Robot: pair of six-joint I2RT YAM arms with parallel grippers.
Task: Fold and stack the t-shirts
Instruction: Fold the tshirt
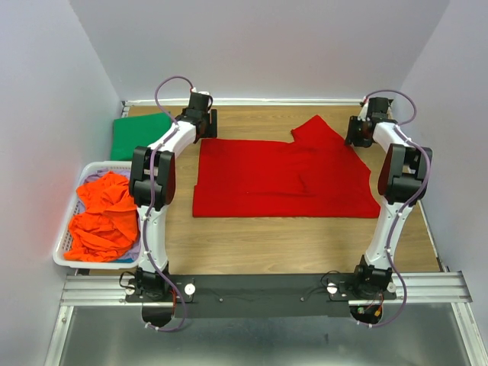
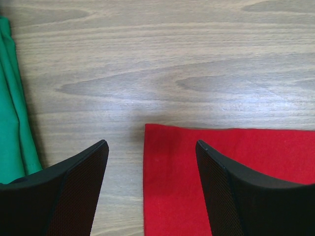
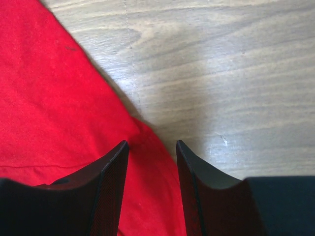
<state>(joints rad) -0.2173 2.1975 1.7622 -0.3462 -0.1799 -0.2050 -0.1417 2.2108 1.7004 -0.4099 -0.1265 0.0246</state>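
Observation:
A bright red t-shirt [image 1: 282, 177] lies spread flat on the wooden table, one sleeve pointing to the far right. My left gripper [image 1: 200, 122] is open above its far left corner [image 2: 206, 167], the cloth edge showing between the jaws. My right gripper [image 1: 358, 131] is open over the shirt's far right edge [image 3: 74, 113], with cloth between the jaws but not clamped. A folded dark green t-shirt [image 1: 142, 136] lies at the far left, also in the left wrist view [image 2: 12, 123]. Orange t-shirts [image 1: 103, 217] are heaped in the basket.
A white slatted basket [image 1: 65, 248] stands at the table's left edge. Pale walls close in on the left, back and right. A metal rail [image 1: 267, 288] with the arm bases runs along the near edge.

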